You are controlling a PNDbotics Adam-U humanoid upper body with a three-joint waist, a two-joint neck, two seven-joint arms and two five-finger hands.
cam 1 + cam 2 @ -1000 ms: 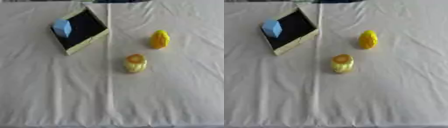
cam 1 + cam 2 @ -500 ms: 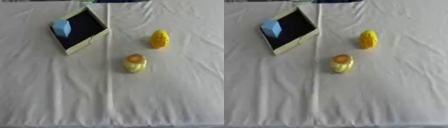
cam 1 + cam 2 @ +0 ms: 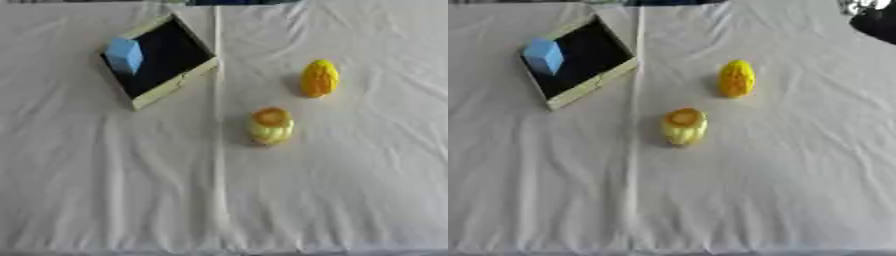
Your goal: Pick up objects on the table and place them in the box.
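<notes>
My right hand [image 3: 875,20] barely shows, fingers unreadable, so I approach the yellow corn-like piece [image 3: 318,78] from above, clear of the box [image 3: 159,60].

A shallow box [image 3: 175,82] with a pale rim and black inside lies turned cornerwise at the far left, holding a light blue block [image 3: 124,55] at its left corner. To its right, well apart, a yellow oval thing [image 3: 318,78] lies on the cloth, and nearer, between them, a pale yellow ribbed thing [image 3: 271,126] with an orange top stands upright.
</notes>
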